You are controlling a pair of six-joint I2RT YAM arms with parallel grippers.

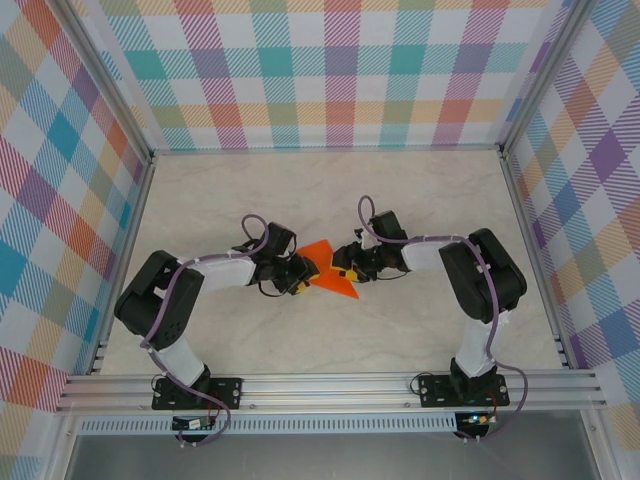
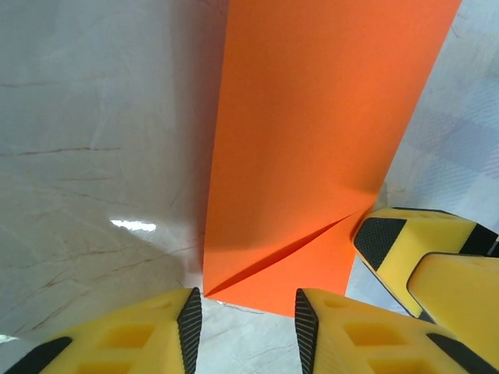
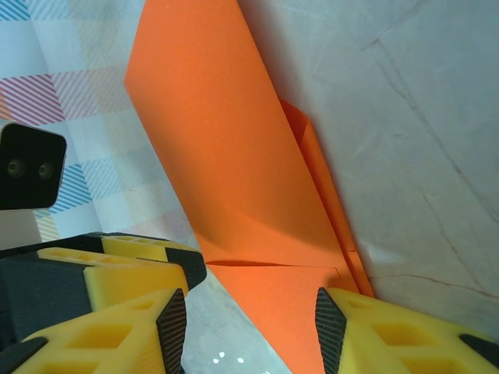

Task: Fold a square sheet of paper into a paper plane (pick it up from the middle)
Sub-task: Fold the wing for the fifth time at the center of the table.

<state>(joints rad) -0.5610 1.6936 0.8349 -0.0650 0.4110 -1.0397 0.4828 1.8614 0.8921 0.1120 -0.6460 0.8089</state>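
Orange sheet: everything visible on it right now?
The orange sheet is thin, bright orange paper, partly folded into a pointed shape with a diagonal flap and layered edges. It lies on the table, apparently partly lifted, between the left end effector and right end effector, each straddling an edge with jaws apart; contact is unclear.

I am operating in a robotics laboratory test cell, not a home or shop. Evidence as follows. The work surface is a pale marble-pattern table (image 1: 420,190) enclosed at the far edge and both side edges by flat panels printed in multicoloured plaid (image 1: 340,70), mounted on silver aluminium extrusion posts (image 1: 105,95). A silver slotted aluminium rail (image 1: 330,385) runs along the near edge of the table. Two black-and-white jointed robot arms, left (image 1: 210,270) and right (image 1: 480,270), are bolted to it on black base plates. Exposed purple cabling (image 1: 165,350) runs along each arm. A small electronics module (image 1: 190,424) hangs below the rail.
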